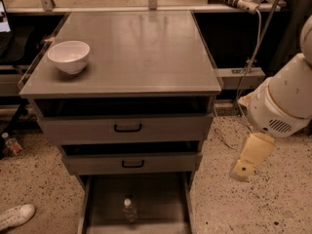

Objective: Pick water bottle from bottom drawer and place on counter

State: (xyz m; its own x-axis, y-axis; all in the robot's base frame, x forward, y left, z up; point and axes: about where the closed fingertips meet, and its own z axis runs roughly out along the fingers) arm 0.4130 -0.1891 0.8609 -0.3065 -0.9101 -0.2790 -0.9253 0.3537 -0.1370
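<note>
The water bottle point(128, 209), clear with a white cap, stands upright in the open bottom drawer point(158, 204) at the foot of the grey cabinet. The counter point(141, 48) is the cabinet's flat grey top. My gripper point(243, 168) hangs at the right of the cabinet, below my white arm point(285, 101), about level with the middle drawer. It is apart from the bottle, up and to its right, and touches nothing.
A white bowl point(69, 56) sits on the counter's left side. Two upper drawers with black handles point(127, 127) are slightly open. A cable point(243, 82) hangs right of the cabinet. A white shoe point(14, 216) lies on the floor at lower left.
</note>
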